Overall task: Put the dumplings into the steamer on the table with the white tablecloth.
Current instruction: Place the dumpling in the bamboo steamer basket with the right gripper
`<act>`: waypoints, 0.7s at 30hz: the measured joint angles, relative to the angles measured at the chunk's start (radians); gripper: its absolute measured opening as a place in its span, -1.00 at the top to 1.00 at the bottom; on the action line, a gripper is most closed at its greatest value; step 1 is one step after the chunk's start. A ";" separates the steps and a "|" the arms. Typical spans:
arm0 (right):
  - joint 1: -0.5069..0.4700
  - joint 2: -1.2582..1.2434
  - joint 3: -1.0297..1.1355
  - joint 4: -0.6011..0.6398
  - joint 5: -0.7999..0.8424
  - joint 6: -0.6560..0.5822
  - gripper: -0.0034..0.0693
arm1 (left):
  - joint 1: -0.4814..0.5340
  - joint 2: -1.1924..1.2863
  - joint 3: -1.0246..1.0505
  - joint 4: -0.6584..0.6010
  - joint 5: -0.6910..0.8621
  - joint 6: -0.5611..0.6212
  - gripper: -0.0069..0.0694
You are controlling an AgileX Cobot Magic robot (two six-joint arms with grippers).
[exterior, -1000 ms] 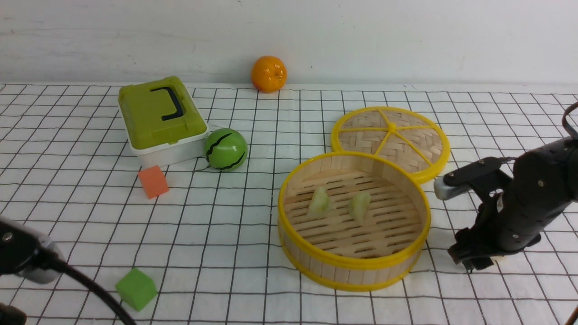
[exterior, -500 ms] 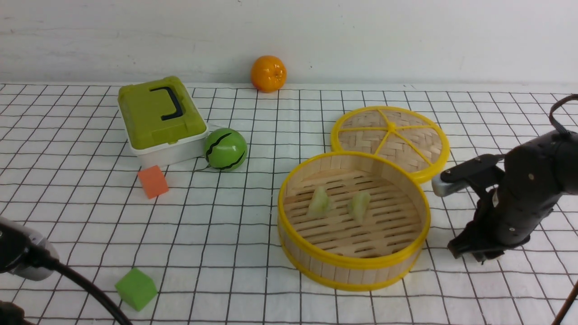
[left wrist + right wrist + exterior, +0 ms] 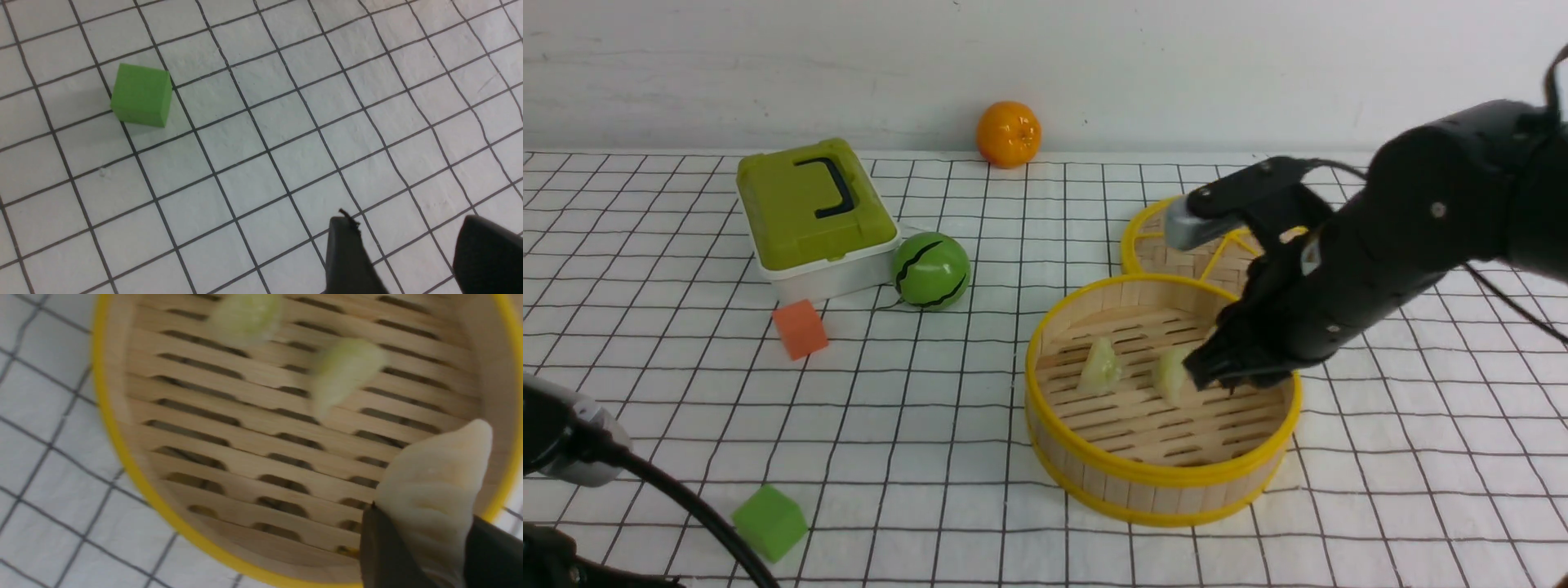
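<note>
The steamer (image 3: 1045,351) stands right of centre on the table (image 3: 980,457); it also shows in the right wrist view (image 3: 122,457). Two yellow-green dumplings lie on its slatted floor, one at the left (image 3: 1099,364) and one beside it (image 3: 1170,371), both also in the right wrist view (image 3: 245,314) (image 3: 343,371). My right gripper (image 3: 425,531) is shut on the cream-white pleated dumpling (image 3: 433,490) and holds it above the steamer's right side. In the front view the gripper (image 3: 1225,371) hides that dumpling. My left gripper (image 3: 402,232) is open and empty above the white tablecloth (image 3: 261,143).
The woven lid (image 3: 1176,237) lies behind the steamer, partly hidden by my right arm. A green ball (image 3: 930,270), a green-lidded box (image 3: 810,214), an orange (image 3: 1009,133), an orange cube (image 3: 800,328) and a green cube (image 3: 769,522) (image 3: 141,94) are to the left.
My right arm has lifted from the cloth to the right of the steamer and swung left over the basket, carrying the white dumpling. The left arm has barely moved.
</note>
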 joint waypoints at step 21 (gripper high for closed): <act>0.044 0.097 -0.092 0.015 0.009 0.064 -0.21 | 0.000 -0.309 0.062 0.013 0.193 0.000 -0.11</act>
